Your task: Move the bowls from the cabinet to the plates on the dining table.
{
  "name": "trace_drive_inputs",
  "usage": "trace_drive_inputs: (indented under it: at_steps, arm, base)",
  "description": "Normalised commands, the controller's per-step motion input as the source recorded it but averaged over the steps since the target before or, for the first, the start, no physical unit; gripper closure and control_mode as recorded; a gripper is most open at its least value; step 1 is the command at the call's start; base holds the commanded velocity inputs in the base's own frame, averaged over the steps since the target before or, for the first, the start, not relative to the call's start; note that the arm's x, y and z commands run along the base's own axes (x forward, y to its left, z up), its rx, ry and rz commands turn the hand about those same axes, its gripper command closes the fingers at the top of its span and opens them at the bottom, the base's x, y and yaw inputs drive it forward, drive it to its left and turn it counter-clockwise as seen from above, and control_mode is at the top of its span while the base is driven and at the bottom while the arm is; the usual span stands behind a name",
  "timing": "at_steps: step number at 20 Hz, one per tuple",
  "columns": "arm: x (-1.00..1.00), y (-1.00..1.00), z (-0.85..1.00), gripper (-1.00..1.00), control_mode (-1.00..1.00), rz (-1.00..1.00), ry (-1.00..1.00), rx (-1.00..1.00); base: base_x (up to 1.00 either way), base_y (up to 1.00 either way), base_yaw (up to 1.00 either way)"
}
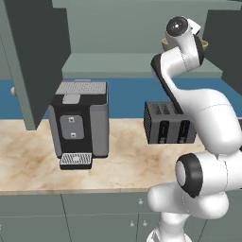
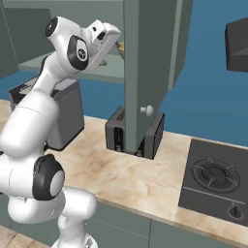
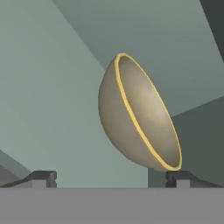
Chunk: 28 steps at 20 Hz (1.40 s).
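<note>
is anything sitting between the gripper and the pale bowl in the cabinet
Nothing visible is. In the hand view the open gripper looks straight at the pale yellowish-olive bowl, with only bare cabinet interior around it. The cabinet doors stand open to either side of the arm.

No text, label, brand, number or sign can be read on anything here; every surface near and beyond the pincer is plain and unmarked.
</note>
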Motion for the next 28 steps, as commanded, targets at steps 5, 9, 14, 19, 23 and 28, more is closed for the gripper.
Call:
trace_drive_inputs:
  at_steps: [5, 9, 14, 19, 23, 28]
  arm:
    - [0.19, -0.08, -0.01, -1.00, -1.00, 0.00, 0.00, 0.00]
    - [0.18, -0.07, -0.03, -1.00, -1.00, 0.00, 0.00, 0.00]
    - [0.19, -0.07, -0.01, -1.00, -1.00, 0.00, 0.00, 0.00]
    - [0.22, -0.03, -0.01, -1.00, -1.00, 0.00, 0.00, 0.00]
    - [0.24, 0.00, -0.11, -1.00, -1.00, 0.01, 0.03, 0.00]
    - [0.23, 0.00, -0.08, -1.00, -1.00, 0.01, 0.03, 0.00]
  base:
    - [0.00, 0.00, 0.00]
    - [0.00, 0.00, 0.00]
    - [0.00, 0.00, 0.00]
    - [0.00, 0.00, 0.00]
    - [0.00, 0.00, 0.00]
    - [0.00, 0.00, 0.00]
